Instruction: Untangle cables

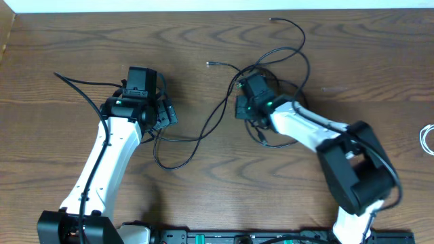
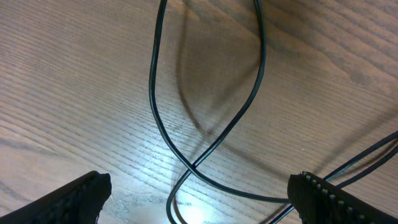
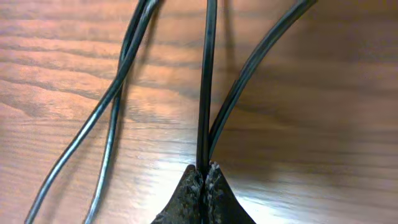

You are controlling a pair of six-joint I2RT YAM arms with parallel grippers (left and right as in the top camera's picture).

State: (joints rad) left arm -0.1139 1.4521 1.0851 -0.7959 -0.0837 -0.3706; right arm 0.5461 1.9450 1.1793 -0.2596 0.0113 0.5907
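Thin black cables lie looped and crossed on the wooden table between my two arms, with small plugs at their far ends. My left gripper is open just above a crossing of black cable loops, and its fingers straddle them without touching. My right gripper is shut on black cable strands in the tangle at centre right; its fingertips pinch them. A white cable lies at the table's right edge.
A black cable end with a plug reaches to the far edge of the table. A thicker black wire trails from the left arm. The white wall edge runs along the top.
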